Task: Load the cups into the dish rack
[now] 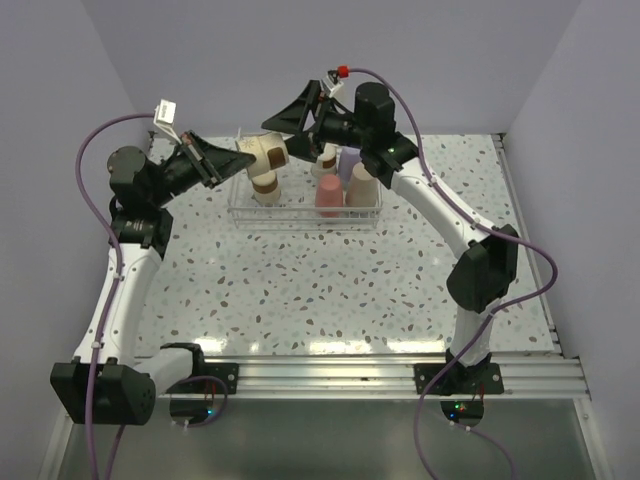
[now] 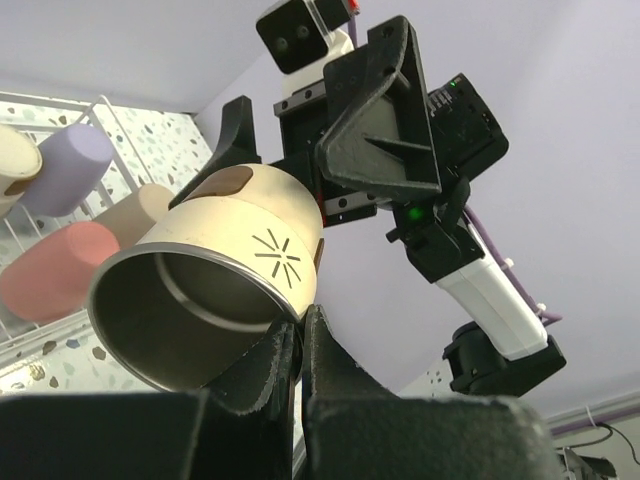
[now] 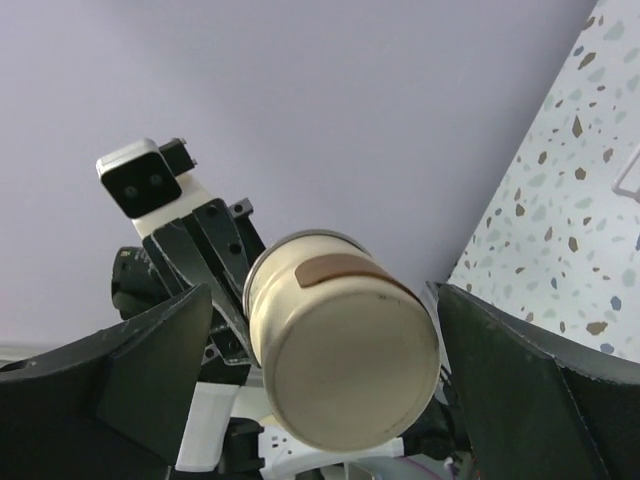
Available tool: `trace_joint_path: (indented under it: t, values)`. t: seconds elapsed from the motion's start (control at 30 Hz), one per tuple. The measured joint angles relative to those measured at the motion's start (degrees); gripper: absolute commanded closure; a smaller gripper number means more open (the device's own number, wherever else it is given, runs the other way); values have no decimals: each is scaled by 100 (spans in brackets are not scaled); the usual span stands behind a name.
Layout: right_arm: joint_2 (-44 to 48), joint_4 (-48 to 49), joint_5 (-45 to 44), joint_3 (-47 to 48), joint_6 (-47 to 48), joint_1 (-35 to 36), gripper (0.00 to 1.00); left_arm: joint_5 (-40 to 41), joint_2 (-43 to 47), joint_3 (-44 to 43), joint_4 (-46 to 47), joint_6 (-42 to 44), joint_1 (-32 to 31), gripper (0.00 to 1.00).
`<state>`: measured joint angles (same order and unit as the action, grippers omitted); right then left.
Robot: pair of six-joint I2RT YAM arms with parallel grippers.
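Tabletop (image 1: 300, 290), speckled white, carries the dish rack (image 1: 300, 222), which lies directly beneath both grippers. Left gripper (image 2: 300, 345): fingers drawn together, pinching the wall of a cream cup (image 2: 240, 240) at its silvery rim. This cup is held on its side in the air, above the end of the rack nearest the left gripper. Its mouth faces that gripper and its tan-patched base faces the right gripper (image 3: 325, 300). Right gripper: fingers spread wide, one on each side of the cup's base; contact with the cup cannot be confirmed. Inside the rack, below the right gripper, stand a pink cup (image 1: 329, 195), a beige cup (image 1: 362, 186) and a lavender cup (image 1: 350, 160). A tan-banded cup (image 1: 265, 186) stands below the left gripper's fingertips.
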<state>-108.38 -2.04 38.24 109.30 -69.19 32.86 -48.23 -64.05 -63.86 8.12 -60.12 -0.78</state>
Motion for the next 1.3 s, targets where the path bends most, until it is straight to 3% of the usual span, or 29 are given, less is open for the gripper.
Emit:
trace_joint_path:
  t: [0.33,0.6,1.0,1.13,1.3]
  values:
    - [7,549,-9,-120,-286,-2,2,-39,76,2,59,-83,-2,100]
    - [234,422,-4,-654,-90,50,2,291,278,236,341,-310,-2,100]
    - [420,380,9,-675,-59,55,5,374,289,424,772,-549,-7,100]
    - [420,382,22,-623,-79,90,14,380,289,496,822,-632,-7,100]
    - [402,391,26,-614,-94,96,41,393,289,538,1073,-745,-7,100]
